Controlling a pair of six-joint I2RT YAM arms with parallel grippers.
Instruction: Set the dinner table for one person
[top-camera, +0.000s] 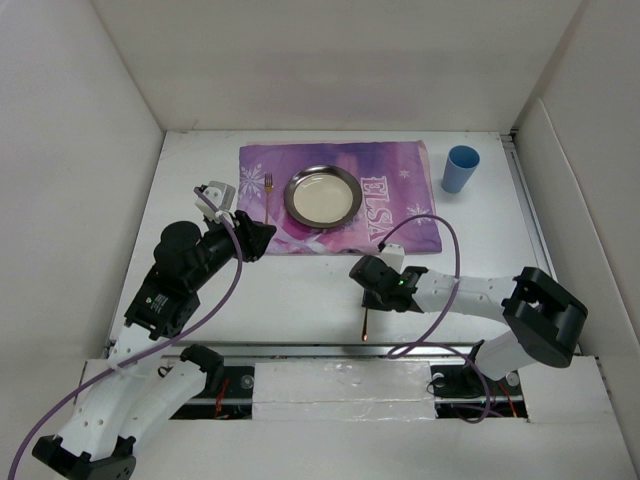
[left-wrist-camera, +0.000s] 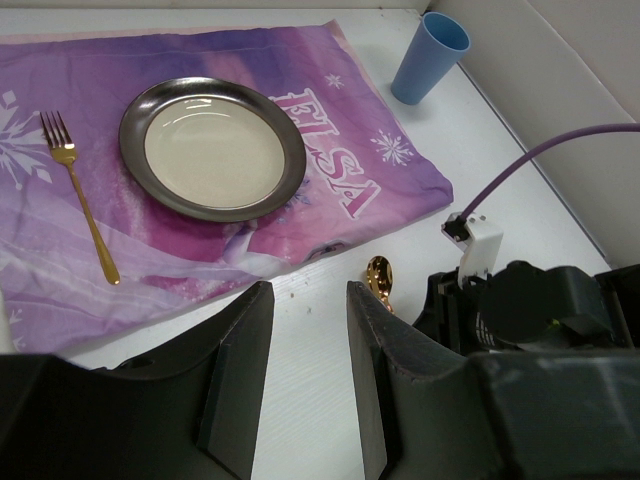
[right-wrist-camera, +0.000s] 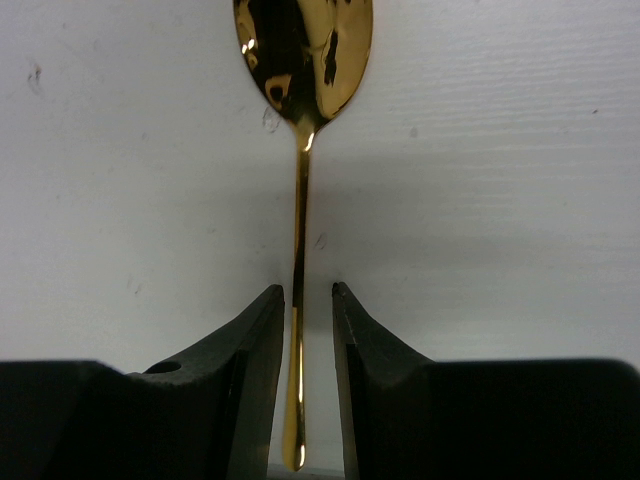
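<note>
The white dinner table (top-camera: 300, 290) carries a purple "ELSA" cloth (top-camera: 400, 200). On the cloth lie a round metal plate (top-camera: 322, 195) and, left of it, a gold fork (top-camera: 268, 195). A gold spoon (top-camera: 367, 328) lies on the bare table in front of the cloth. My right gripper (right-wrist-camera: 307, 290) is low over it. The jaws straddle the spoon's handle (right-wrist-camera: 300, 200) with a small gap on the left side. My left gripper (left-wrist-camera: 308, 290) is open and empty over the table at the cloth's near left edge. It sees the spoon's bowl (left-wrist-camera: 380, 277).
A blue cup (top-camera: 461, 168) stands upright on the table right of the cloth; it also shows in the left wrist view (left-wrist-camera: 428, 58). White walls enclose the table on three sides. A purple cable (top-camera: 440, 290) loops over my right arm.
</note>
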